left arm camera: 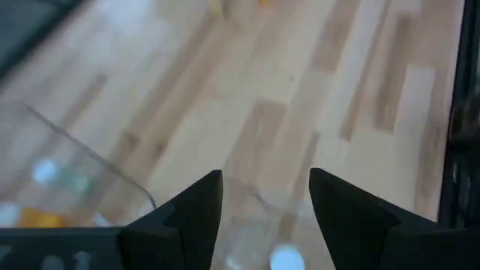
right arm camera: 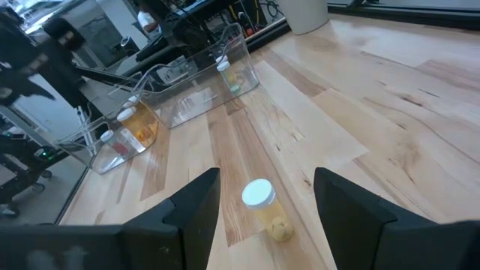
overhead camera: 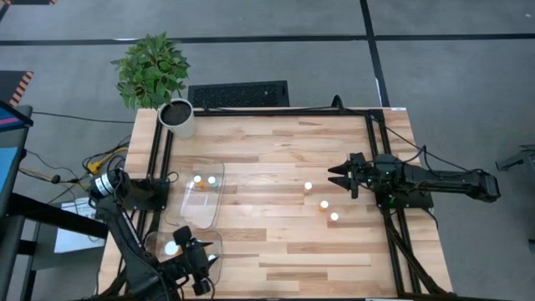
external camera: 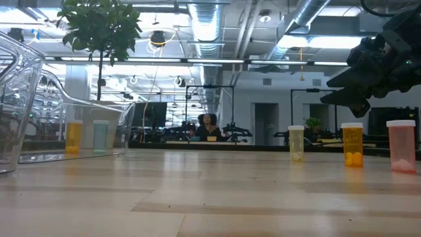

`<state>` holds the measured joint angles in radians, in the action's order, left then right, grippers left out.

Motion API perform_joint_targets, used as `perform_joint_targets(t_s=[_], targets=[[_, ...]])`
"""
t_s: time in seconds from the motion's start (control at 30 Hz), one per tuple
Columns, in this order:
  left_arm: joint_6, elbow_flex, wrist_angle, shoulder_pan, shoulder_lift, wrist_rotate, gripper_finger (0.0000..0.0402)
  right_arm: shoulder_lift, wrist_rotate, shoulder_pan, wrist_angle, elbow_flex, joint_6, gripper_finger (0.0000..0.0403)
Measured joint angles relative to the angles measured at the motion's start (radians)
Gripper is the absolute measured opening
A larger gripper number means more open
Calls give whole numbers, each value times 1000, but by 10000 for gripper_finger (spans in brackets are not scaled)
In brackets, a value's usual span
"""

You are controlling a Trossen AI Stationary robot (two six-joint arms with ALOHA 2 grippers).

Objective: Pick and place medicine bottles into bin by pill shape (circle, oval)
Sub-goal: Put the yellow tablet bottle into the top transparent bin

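Three small yellow, orange and pink medicine bottles with white caps stand upright on the table's right half (overhead camera: 308, 186) (overhead camera: 323, 205) (overhead camera: 334, 216); they also show in the low view (external camera: 297, 143) (external camera: 352, 145) (external camera: 400, 146). My right gripper (overhead camera: 336, 176) hovers open just right of the nearest one (right arm camera: 262, 206), touching nothing. Two bottles (overhead camera: 198, 179) (overhead camera: 211, 179) stand in the farther clear bin (overhead camera: 203, 205). My left gripper (overhead camera: 191, 244) is open and empty over the nearer clear bin (overhead camera: 213, 251), which holds three bottles (overhead camera: 171, 247).
A potted plant (overhead camera: 155, 71) in a white pot (overhead camera: 178, 117) stands at the table's far left corner. A dark keyboard-like panel (overhead camera: 238, 94) lies beyond the far edge. Black frame rails (overhead camera: 376, 150) run along the right side. Bare wood lies between the bins and the three bottles.
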<state>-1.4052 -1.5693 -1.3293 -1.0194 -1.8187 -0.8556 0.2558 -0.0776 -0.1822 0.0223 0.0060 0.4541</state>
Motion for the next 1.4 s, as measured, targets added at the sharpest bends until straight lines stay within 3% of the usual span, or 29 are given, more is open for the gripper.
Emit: perform_joint_targets(t_s=[0.27, 0.43, 0.6, 0.77, 0.93, 1.23, 1.33, 1.4], targets=[[213, -80, -4, 176, 2, -220, 195, 0, 0, 0, 0, 0, -1, 225], [439, -79, 91, 343, 2, -262, 195, 0, 0, 0, 0, 0, -1, 225], [756, -79, 305, 494, 2, -240, 195, 0, 0, 0, 0, 0, -1, 225], [1135, -78, 658, 605, 2, -99, 195, 0, 0, 0, 0, 0, -7, 225], [1400, 2, 1021, 705, 2, 144, 195, 0, 0, 0, 0, 0, -10, 225], [1488, 306, 1601, 890, 0, 484, 195, 0, 0, 0, 0, 0, -14, 225], [1440, 379, 1670, 954, 0, 628, 201, 0, 0, 0, 0, 0, -17, 225], [1407, 399, 1674, 985, 0, 653, 213, 0, 0, 0, 0, 0, -18, 225]])
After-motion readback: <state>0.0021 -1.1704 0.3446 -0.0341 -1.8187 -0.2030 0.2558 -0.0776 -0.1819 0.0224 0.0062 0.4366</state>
